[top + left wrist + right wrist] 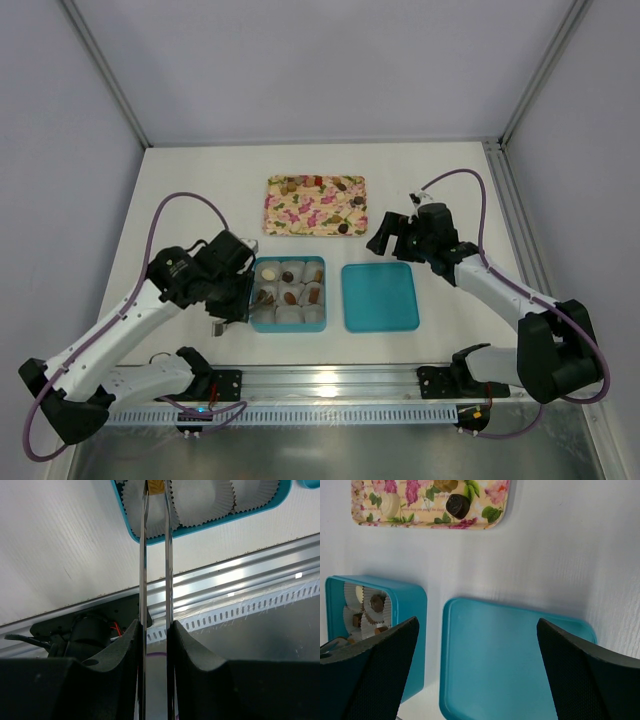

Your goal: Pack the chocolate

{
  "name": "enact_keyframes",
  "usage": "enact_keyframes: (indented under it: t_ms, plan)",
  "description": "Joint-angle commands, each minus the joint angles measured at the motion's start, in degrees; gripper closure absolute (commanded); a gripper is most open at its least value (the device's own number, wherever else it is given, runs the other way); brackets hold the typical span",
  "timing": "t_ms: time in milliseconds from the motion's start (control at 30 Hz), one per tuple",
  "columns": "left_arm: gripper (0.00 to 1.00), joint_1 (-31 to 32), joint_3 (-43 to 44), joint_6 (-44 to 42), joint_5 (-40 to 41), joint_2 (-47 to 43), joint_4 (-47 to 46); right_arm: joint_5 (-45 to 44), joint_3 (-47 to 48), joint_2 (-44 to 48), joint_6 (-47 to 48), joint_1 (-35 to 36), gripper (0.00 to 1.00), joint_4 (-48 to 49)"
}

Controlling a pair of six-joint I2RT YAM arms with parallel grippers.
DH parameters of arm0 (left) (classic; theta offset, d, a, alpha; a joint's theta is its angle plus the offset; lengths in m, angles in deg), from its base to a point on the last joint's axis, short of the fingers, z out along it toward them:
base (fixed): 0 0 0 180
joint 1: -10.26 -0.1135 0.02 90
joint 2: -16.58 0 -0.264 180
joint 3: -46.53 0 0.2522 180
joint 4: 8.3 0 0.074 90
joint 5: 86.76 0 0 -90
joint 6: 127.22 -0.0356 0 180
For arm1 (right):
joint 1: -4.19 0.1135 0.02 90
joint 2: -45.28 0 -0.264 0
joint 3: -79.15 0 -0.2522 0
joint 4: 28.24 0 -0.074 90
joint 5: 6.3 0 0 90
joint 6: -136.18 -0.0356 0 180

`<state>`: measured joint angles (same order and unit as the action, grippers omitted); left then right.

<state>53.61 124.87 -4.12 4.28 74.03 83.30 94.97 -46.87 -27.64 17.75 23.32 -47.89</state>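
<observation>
- On the left, the left gripper (155, 624) hangs over the near-left part of the table (200, 190), just beside the left wall of the teal box (324, 300). Its fingers (122, 650) are pressed together on a pair of metal tweezers (144, 570).
- Follow those blades out and they reach the box's left side. At their tips a tan chocolate (156, 485) is pinched, right over a white paper cup (200, 500).
- The silver rail (330, 380) runs along the table's near edge, on the near side of the box.
- The teal box stands close to that near edge, a touch left of centre, and is lined with paper cups. Chocolates (290, 296) already sit in its far and middle rows, mostly brown, with a pale one at the far-left.
- Beyond the box, around the middle of the table, lies the floral tray (300, 215). More chocolates are spread along its far edge and at its right end, including a dark round one near the near-right corner.
- The teal lid (380, 296) lies flat just right of the box, with a narrow strip of table between them.
- On the right, the right gripper (477, 625) hovers between the tray's right end and the lid's far edge. Its fingers (370, 670) are spread wide apart, and the lid shows below the gap.
</observation>
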Motion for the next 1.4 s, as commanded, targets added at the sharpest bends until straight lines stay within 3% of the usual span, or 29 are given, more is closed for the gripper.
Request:
enact_keyframes:
  t_ms: [0, 1367]
  plan:
    - [0.73, 0.50, -0.41, 1.18, 0.90, -1.38, 14.44, 0.42, -0.15, -0.29, 0.12, 0.29, 0.00, 2.99]
    - [0.65, 1.65, -0.51, 1.88, 2.30, -1.02, 16.46, 0.86, -1.03, -0.64, -0.05, 0.20, 0.00, 4.04]
